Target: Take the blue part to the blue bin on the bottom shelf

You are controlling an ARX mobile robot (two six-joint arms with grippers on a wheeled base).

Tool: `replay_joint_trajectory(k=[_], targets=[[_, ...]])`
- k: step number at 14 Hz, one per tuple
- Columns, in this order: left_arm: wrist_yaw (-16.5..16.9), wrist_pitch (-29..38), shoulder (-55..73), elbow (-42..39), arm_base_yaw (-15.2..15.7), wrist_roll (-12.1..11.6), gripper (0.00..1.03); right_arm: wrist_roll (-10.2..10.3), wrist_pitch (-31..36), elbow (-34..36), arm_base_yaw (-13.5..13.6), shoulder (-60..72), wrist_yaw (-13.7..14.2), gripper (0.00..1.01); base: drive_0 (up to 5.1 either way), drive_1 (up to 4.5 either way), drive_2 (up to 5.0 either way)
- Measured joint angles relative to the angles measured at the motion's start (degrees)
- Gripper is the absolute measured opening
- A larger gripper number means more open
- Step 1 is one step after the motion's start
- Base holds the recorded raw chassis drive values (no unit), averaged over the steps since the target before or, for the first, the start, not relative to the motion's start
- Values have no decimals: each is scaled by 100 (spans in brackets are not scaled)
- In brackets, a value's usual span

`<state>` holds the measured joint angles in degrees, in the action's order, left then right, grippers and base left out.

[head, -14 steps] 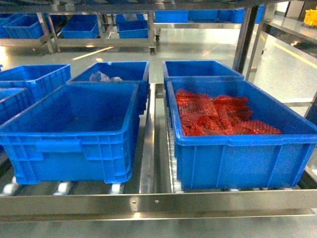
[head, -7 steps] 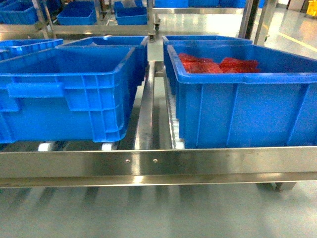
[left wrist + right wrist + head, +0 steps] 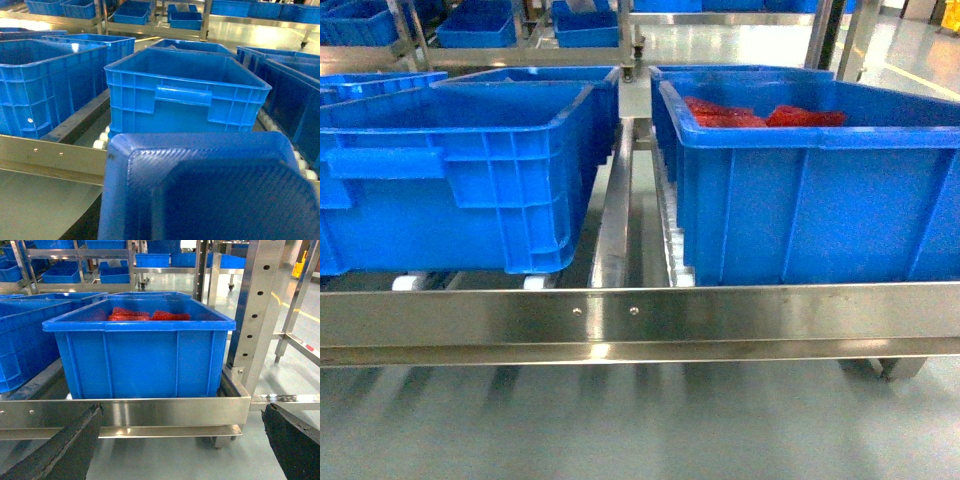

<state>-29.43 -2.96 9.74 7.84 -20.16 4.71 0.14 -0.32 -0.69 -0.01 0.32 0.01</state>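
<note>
**A:** Which step are you working on?

**B:** I'm judging it as the carry. The blue part (image 3: 210, 190) is filling the lower half of my left wrist view, close under the camera and short of the empty blue bin (image 3: 185, 95), which is sitting on the bottom shelf (image 3: 720, 315).

**A:** Are you gripping it?

**B:** My left fingers seem to be gripping it. My right fingers (image 3: 70, 450) are hanging spread wide with nothing between them, facing the bin of red parts (image 3: 140, 355).

**A:** How is the part lying?

**B:** It's looking broad and flat, its ribbed face up and its rounded far edge pointing toward the bin. It's appearing to run side to side, though the frame is cutting it off, so I'm not sure of the long axis.

**A:** And next?

**B:** I'm thinking of lifting it over the near wall, then lowering it inside, keeping it level.
</note>
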Motion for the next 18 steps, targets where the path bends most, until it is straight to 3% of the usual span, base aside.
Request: replay_joint_trajectory(k=[18], targets=[[2, 4, 11, 0, 0, 0, 43, 0, 0, 0, 0, 0, 2, 98, 8, 390, -375]])
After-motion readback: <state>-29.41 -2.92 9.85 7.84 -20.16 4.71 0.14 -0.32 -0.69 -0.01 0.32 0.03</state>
